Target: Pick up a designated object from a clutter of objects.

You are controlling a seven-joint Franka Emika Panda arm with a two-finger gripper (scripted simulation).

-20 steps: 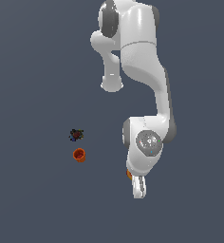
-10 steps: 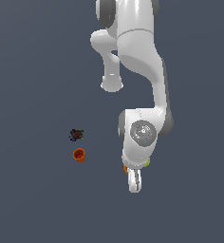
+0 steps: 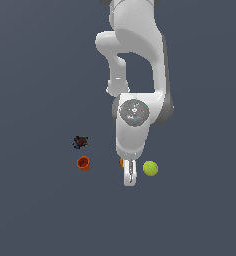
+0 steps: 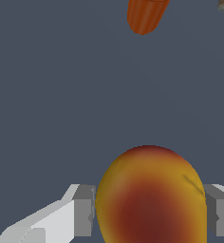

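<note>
The orange-yellow peach-like fruit [image 4: 152, 194] with a red patch fills the wrist view between my two fingers [image 4: 80, 211], which press on both its sides. In the exterior view only an orange sliver of the fruit [image 3: 121, 162] shows beside the hand. My gripper [image 3: 130, 177] is shut on it. The yellow-green ball [image 3: 150, 168] lies just to the exterior view's right of the gripper. The orange-red cup-like thing [image 3: 83, 163] and the dark speckled lump [image 3: 80, 142] lie to the exterior view's left. The cup [image 4: 144, 14] also shows in the wrist view.
The floor [image 3: 200, 215] is a plain dark grey surface. The arm's white links [image 3: 135, 75] rise behind the gripper and hide the ground there.
My gripper has moved up and to the exterior view's left, and the fruit has moved with it. The ball, hidden by the arm before, now shows. The cup and the lump have not moved.
</note>
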